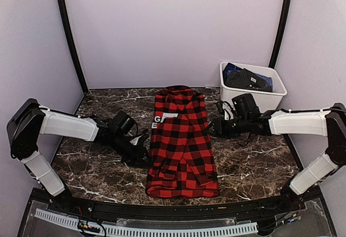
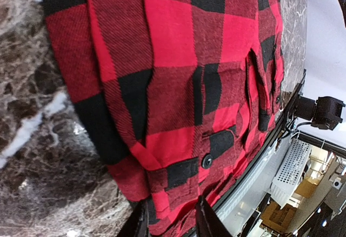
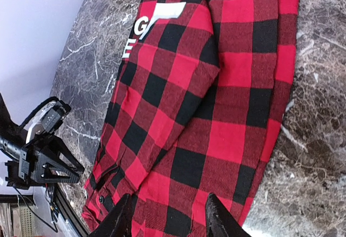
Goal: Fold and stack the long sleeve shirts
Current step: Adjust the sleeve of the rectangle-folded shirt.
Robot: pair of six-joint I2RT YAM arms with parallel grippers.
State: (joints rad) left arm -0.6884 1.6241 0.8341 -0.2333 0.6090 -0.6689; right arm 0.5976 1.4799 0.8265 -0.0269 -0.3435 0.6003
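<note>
One shirt [image 1: 181, 145] in view – red-and-black buffalo check, lying in the middle of the dark marble table [image 1: 254, 161]. It is folded into a long narrow strip that runs from the back of the table toward the arms' bases, with its sides turned in over the body.

Writing: white letters [image 1: 157, 121] on the upper left part of the shirt, a "G" with an "E" by it and a white patch just beside them. A fold of cloth hides the rest, so no whole word can be read. The right wrist view shows the same two letters more clearly.

Left gripper [image 1: 141, 158] is low at the shirt's left edge, toward the near end. In its wrist view the fingers stand a little apart with checked cloth showing between them. I cannot tell whether they pinch it. A black button [image 2: 206, 161] sits on a cuff close by.

Right gripper [image 1: 212, 128] is at the shirt's right edge, about midway along. Its wrist view shows the jaws spread and released, with the cloth flat beneath and nothing held.

A white tub [image 1: 273, 99] stands at the back right – well apart from the shirt. It holds a heap of dark blue and black cloth [image 1: 246, 79], and I cannot make out what garments these are.
</note>
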